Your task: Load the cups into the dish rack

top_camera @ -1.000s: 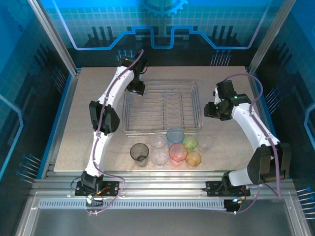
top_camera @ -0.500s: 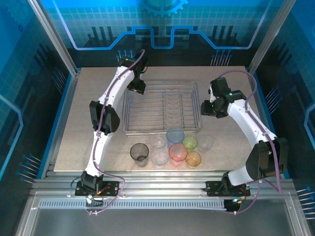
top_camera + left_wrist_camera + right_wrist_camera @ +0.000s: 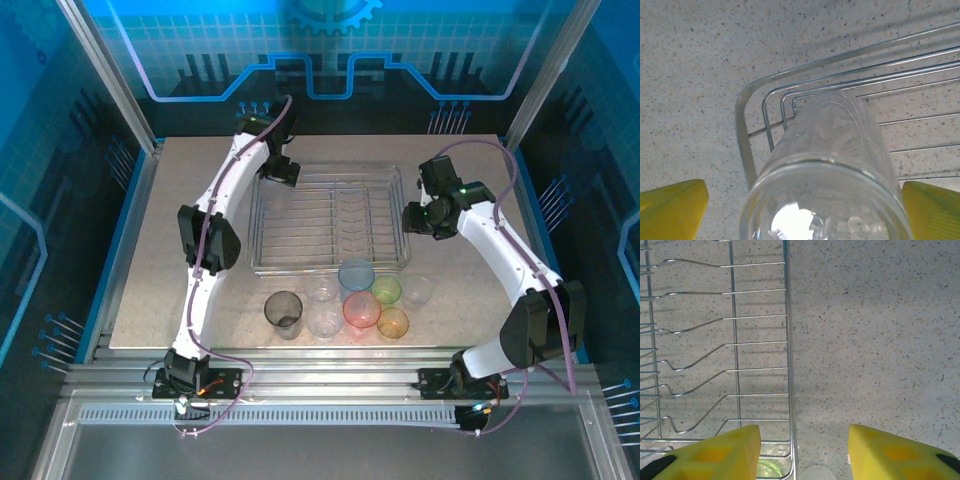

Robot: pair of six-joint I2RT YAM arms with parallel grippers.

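Cup (image 3: 830, 160), rim off-frame, possibly unheld

Silver wire rack (image 3: 300, 225) lies flat. Just before it stand eight cups: grey (image 3: 284, 309), blue (image 3: 356, 273), red (image 3: 361, 310), green (image 3: 386, 291), orange (image 3: 393, 322), three clear (image 3: 323, 290). Another clear cup (image 3: 830, 165) is at the rack's corner.

**Robot test cell, not anybody's kitchen**

Pretty clearly a robotics lab rig. Two white robot arms (image 3: 215, 215) sit bolted to aluminium rails (image 3: 330, 378) at the front of a speckled bench (image 3: 170, 250). Metal posts (image 3: 108, 75) and glowing blue panels (image 3: 450, 40) with a gear graphic (image 3: 335, 10) box it in. Purple cables (image 3: 570, 350) trail off the arms (the dish rack (image 3: 262, 262) and plastic cups (image 3: 361, 309) are the homely bits).
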